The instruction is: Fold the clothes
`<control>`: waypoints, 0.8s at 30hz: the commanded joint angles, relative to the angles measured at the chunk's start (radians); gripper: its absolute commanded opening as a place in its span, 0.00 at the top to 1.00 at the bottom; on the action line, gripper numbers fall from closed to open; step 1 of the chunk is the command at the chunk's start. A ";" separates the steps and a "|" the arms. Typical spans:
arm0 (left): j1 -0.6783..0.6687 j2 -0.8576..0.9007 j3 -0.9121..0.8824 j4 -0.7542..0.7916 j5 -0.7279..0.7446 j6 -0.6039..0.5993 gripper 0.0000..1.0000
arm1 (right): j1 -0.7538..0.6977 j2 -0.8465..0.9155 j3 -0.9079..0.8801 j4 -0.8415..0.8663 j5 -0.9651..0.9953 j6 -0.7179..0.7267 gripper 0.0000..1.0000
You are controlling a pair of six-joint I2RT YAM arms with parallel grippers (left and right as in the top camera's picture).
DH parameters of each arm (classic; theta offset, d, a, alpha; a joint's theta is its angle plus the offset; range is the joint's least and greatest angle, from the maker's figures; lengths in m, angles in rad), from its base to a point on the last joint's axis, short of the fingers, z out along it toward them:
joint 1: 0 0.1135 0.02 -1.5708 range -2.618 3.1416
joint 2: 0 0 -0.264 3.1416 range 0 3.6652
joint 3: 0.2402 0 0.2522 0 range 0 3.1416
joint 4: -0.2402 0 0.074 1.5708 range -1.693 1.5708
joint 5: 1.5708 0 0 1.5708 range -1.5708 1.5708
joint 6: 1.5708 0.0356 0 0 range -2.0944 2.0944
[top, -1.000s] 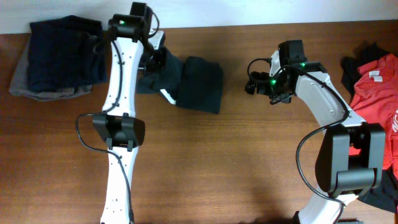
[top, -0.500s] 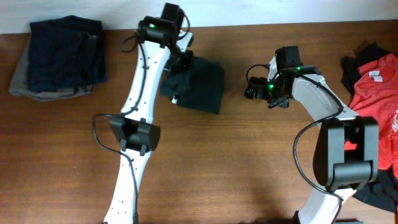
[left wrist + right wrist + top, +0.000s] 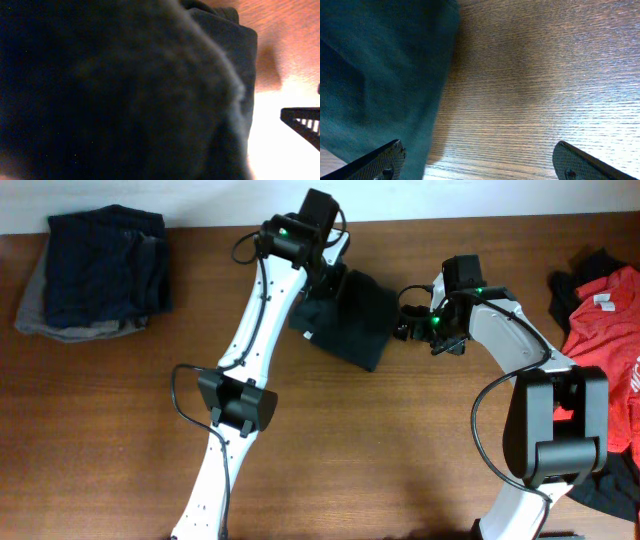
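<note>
A folded dark green garment (image 3: 352, 322) lies on the wooden table at the back middle. My left gripper (image 3: 325, 275) sits on its far left part and is shut on it. The dark cloth (image 3: 125, 100) fills most of the left wrist view and hides one of the jaws. My right gripper (image 3: 408, 323) is open and empty, just right of the garment's right edge. In the right wrist view the garment's edge (image 3: 380, 65) lies by the left finger, with bare wood between the fingertips (image 3: 477, 165).
A stack of folded dark and grey clothes (image 3: 95, 270) lies at the far left corner. A red shirt (image 3: 605, 320) and black clothes (image 3: 585, 268) are heaped at the right edge. Bare wood (image 3: 380, 440) lies in front.
My left gripper has carried the dark green garment to the right, from near the folded stack to next to my right gripper. The right gripper has barely moved.
</note>
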 commanded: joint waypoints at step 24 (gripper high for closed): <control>-0.200 -0.054 0.005 0.079 0.128 0.021 0.72 | -0.204 0.010 -0.008 0.014 -0.294 -0.015 0.01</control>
